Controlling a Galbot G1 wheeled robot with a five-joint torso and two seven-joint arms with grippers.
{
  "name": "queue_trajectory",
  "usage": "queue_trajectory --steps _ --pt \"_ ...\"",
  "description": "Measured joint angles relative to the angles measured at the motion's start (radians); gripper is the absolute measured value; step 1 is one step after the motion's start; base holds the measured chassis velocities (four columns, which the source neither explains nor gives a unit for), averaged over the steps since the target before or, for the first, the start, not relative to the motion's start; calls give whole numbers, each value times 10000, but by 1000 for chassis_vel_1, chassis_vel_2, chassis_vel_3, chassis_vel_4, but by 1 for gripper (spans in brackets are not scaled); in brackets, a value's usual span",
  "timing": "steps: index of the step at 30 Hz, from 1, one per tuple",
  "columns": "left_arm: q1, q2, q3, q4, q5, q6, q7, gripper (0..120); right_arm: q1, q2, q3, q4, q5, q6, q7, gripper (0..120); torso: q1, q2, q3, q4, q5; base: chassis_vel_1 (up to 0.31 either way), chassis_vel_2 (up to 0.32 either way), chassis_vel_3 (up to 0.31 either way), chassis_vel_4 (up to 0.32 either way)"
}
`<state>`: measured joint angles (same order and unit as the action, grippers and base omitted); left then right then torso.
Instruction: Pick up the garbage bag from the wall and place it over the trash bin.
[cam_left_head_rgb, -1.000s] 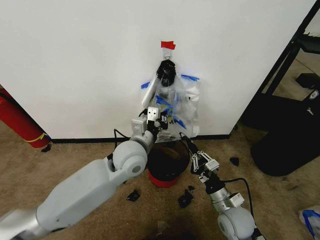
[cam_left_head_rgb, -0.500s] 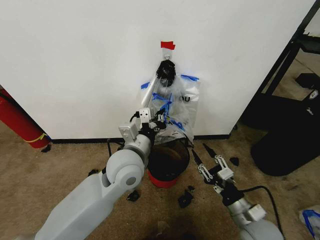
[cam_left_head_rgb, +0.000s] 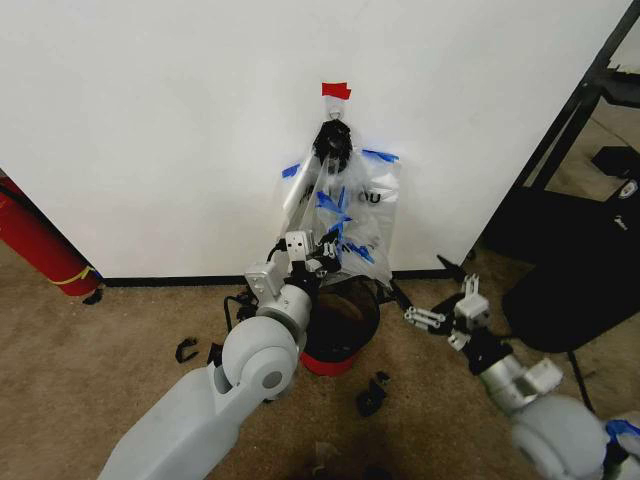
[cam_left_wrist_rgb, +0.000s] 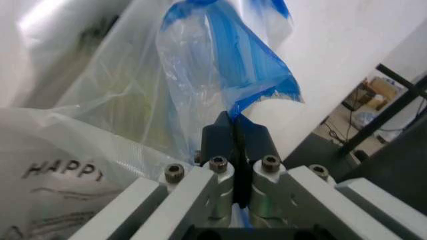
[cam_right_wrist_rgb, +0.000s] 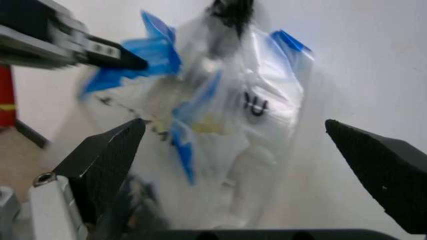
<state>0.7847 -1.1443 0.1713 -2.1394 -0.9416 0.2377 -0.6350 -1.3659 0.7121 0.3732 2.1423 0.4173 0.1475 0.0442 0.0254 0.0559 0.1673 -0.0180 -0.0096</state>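
Garbage bag: thin, crinkly, clear, blue tape patches, hanging on the white wall above the trash bin, black inside, red below. Left wrist view adds a blue-taped fold clamped between the closed fingers of the left hand. Right hand: spread wide, holding nothing, beside the bin, facing the bag.

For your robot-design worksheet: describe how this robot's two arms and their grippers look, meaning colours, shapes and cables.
Both arms are smooth, rounded light-grey shells with ball-like joints. The left gripper has a boxy silver block, visible bolts and short black jaws. The right gripper has slim black pointed jaws on white links, with a black cable along its wrist.
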Motion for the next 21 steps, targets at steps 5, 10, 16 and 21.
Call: queue_trajectory --steps 5,10,16,21 --pt "-130 -83 291 76 87 -1 23 0 2787 -154 -2056 -1404 -265 -319 168 100 0 0 1 1 1 0 0 0 0" --pt "-114 -30 365 74 136 18 23 0 5009 432 -4057 -2723 -1071 -339 160 100 1 -1 1 -2 0 0 0 0 0" --pt "-87 71 354 35 139 33 28 0 6297 1073 -5042 -3902 -2254 -461 169 100 1 -1 1 1 0 0 0 0 0" --pt "-56 -77 379 16 174 54 28 0 6665 1237 -5277 -4198 -2908 -463 176 98 1 -1 0 -1 -1 0 0 0 0"
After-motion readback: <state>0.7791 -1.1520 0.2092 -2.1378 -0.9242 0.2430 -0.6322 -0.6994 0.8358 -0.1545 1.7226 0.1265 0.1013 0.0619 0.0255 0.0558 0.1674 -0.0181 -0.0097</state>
